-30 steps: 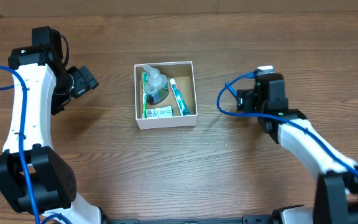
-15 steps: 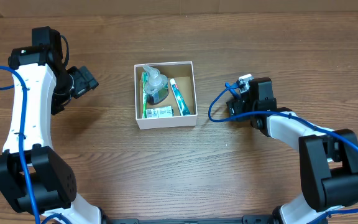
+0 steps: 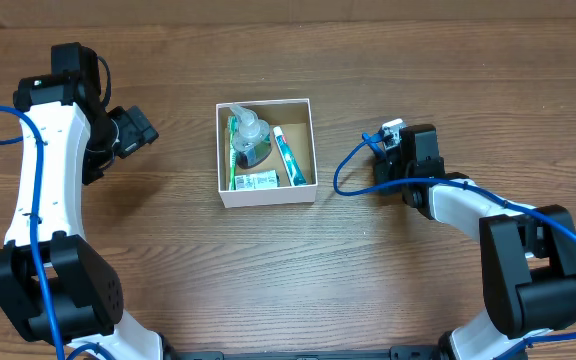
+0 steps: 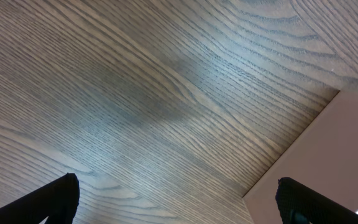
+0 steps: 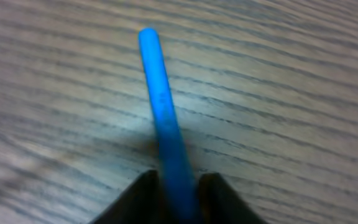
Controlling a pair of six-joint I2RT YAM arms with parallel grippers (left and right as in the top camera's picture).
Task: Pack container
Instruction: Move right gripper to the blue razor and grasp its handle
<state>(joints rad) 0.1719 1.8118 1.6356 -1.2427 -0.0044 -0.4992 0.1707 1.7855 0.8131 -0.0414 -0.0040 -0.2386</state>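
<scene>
The container (image 3: pixel 266 198), a small white box with a brown inside, sits at the middle of the table. It holds a clear bottle of green liquid (image 3: pixel 249 141), a green toothbrush (image 3: pixel 232 152), a toothpaste tube (image 3: pixel 288 158) and a small flat packet (image 3: pixel 256 181). My left gripper (image 3: pixel 138 133) hangs open to the left of the box, and its wrist view shows the left gripper (image 4: pixel 178 199) over bare wood. My right gripper (image 3: pixel 379 163) rests low to the right of the box. In its wrist view the right gripper (image 5: pixel 178 193) is closing round a blue stick (image 5: pixel 160 99).
The blue cable (image 3: pixel 342 172) loops out from the right arm towards the box. The box's outer side shows at the right in the left wrist view. Wood tabletop (image 3: pixel 268 280) stretches in front of the box.
The right arm has folded down and drawn back towards the table, and its jaws have closed from wide open to narrow. The left arm and the box's contents are unmoved.
</scene>
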